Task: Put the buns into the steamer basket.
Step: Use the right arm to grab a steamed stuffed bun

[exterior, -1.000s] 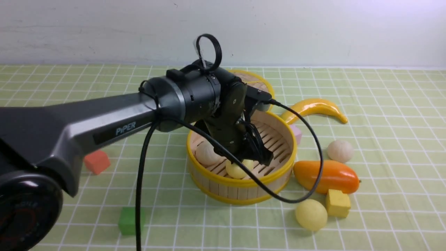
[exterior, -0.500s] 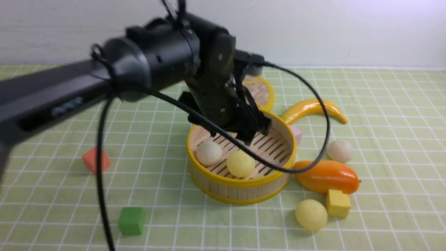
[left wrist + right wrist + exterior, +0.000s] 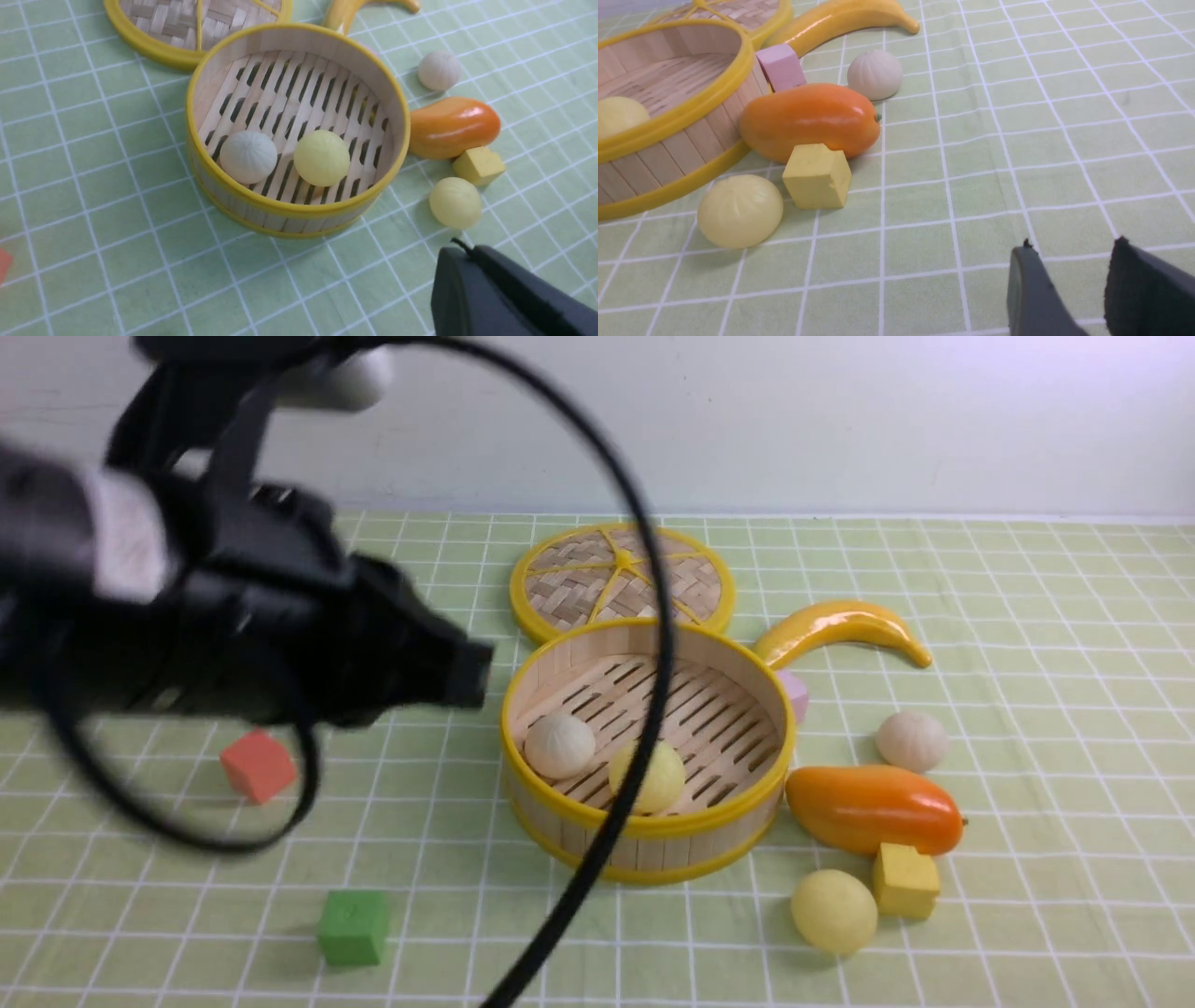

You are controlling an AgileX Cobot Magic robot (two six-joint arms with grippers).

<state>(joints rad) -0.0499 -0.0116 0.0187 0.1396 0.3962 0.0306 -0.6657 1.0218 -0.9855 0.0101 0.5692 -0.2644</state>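
Steamer basket [image 3: 709,845]: round bamboo with an upright slat wall, a slotted floor and yellow rims top and bottom. It stood mid-cloth [image 3: 1027,644], just in front of the woven lid [image 3: 621,581].

Contents: one off-white pleated bun [image 3: 559,746] and one smooth pale yellow bun [image 3: 667,775], close together near the front wall (a small gap showed between them).

Outside, on the right:
- Second pleated bun [image 3: 911,741], behind the mango [image 3: 873,808].
- Second yellow bun [image 3: 834,911], just beside the yellow cube [image 3: 905,880].

Left gripper [image 3: 457,674]: raised to the left of the basket and badly blurred, so the spacing of its fingers could not be told.

Right gripper [image 3: 1073,242]: low over bare cloth, fingers apart with nothing between them.
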